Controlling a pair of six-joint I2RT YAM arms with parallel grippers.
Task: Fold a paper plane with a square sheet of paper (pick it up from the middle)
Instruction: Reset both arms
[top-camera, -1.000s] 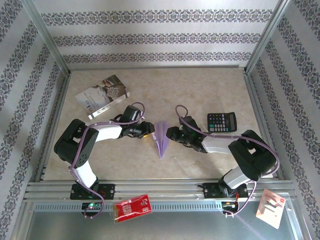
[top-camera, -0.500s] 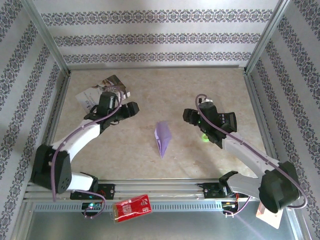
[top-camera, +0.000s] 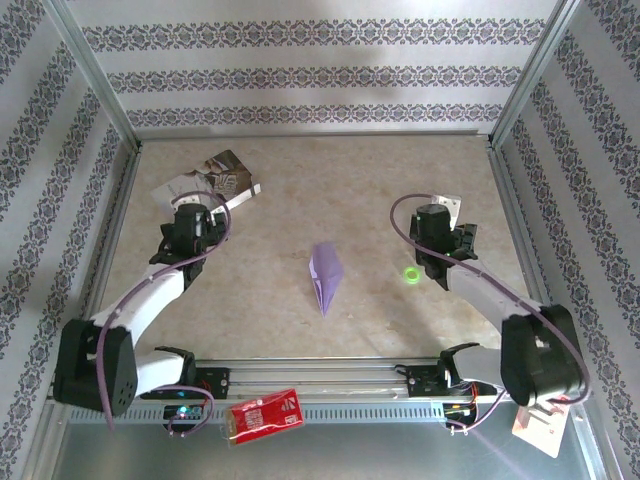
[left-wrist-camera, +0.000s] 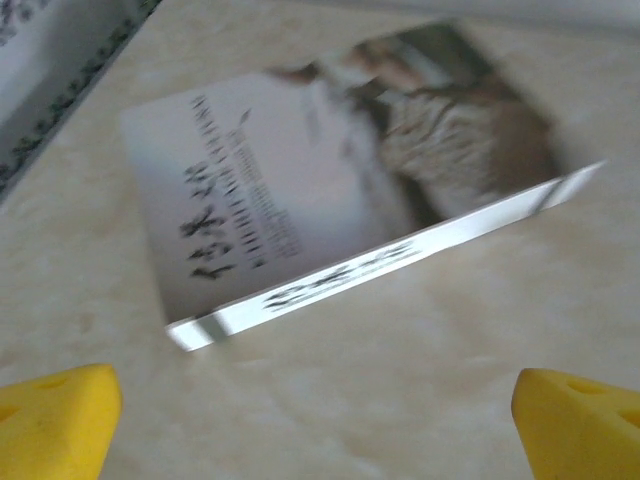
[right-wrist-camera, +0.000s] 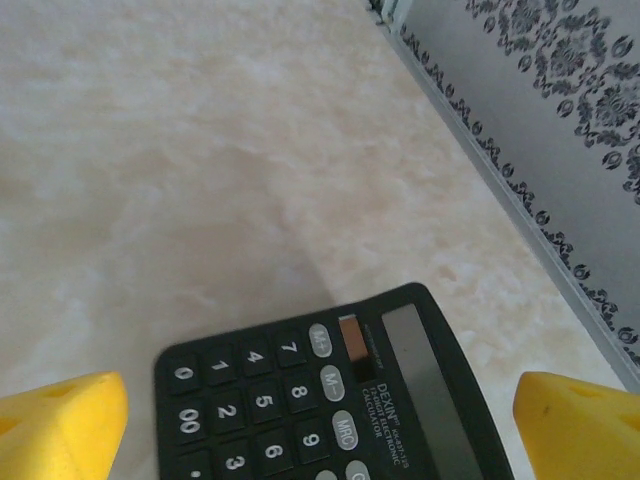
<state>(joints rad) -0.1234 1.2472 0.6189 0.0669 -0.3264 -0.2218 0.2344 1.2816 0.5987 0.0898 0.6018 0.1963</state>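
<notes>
Top external view: the slim pale lilac paper plane (top-camera: 324, 275) lies near the middle of the beige worktop (top-camera: 400, 170), nose toward the near edge. Left gripper (left-wrist-camera: 318, 425) hovers by the grey-white printed booklet (left-wrist-camera: 330, 190) near the far left corner, yellow fingers (left-wrist-camera: 55, 420) spread wide, holding nothing. Right gripper (right-wrist-camera: 320, 425), equally wide and empty, hangs over the black calculator (right-wrist-camera: 330, 400) by the right edge.

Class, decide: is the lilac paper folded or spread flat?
Folded: the paper lies as a slim pointed dart with a centre crease.
</notes>
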